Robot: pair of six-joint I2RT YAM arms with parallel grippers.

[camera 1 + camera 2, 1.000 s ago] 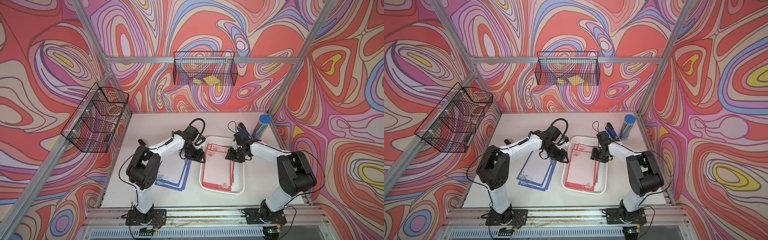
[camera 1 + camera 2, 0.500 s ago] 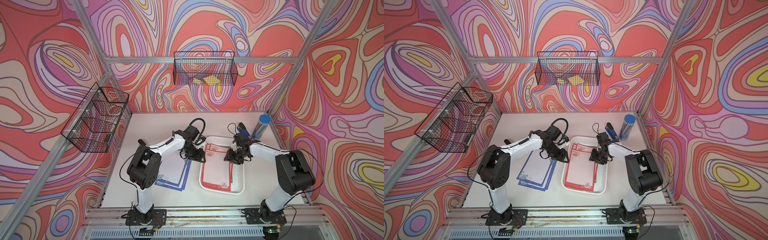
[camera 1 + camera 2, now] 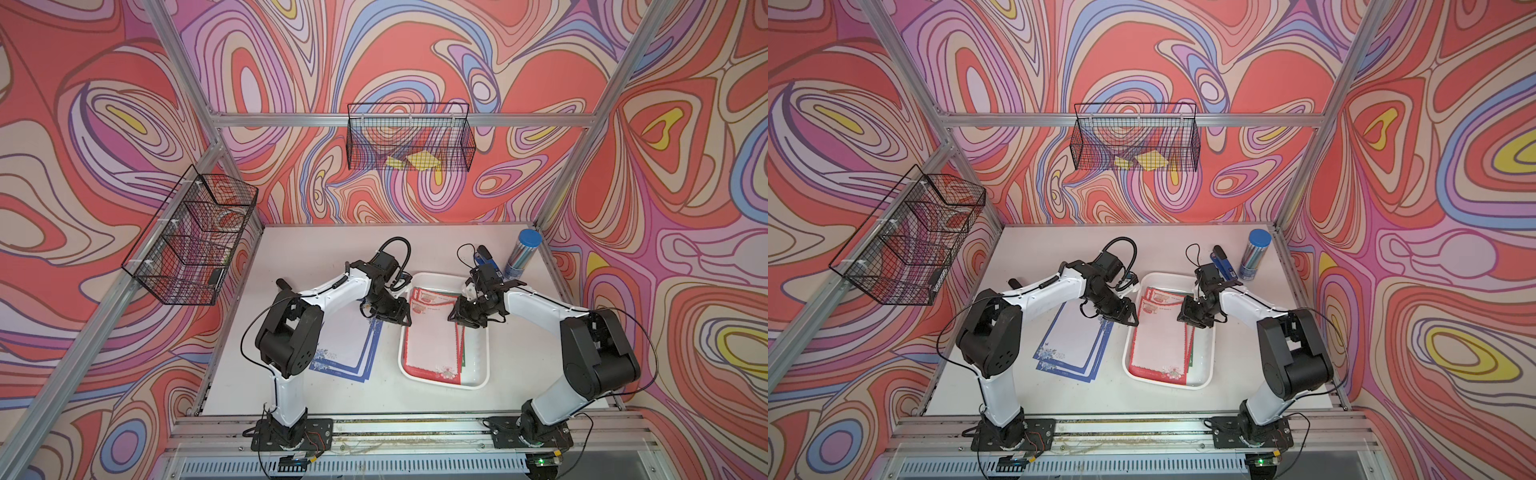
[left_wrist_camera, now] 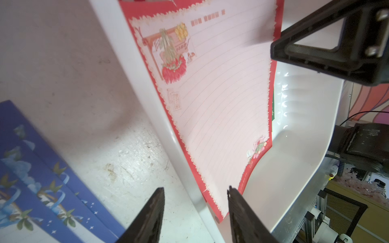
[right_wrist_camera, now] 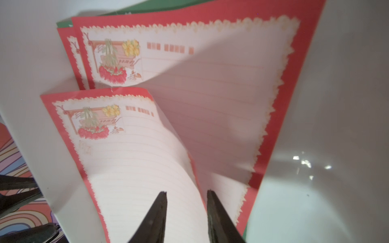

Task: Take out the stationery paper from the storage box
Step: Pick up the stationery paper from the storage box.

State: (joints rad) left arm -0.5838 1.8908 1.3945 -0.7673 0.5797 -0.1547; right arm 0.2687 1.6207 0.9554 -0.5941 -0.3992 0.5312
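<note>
The storage box lies right of centre, holding red-bordered stationery paper over a green-edged sheet. Blue-bordered sheets lie on the table to its left. My right gripper is low in the box. Its fingers stand narrowly apart, with the top sheet's curled-up right edge between them, not pinched. My left gripper is open and straddles the box's left rim, one finger beside a corner of the top red sheet.
A blue-capped tube and a blue tool stand behind the box at the back right. A wire basket with yellow paper pieces hangs on the back wall. Another wire basket hangs on the left wall.
The right gripper's jaws have narrowed around the sheet's raised edge, and it has shifted slightly toward the box's middle. The left arm has not moved.
</note>
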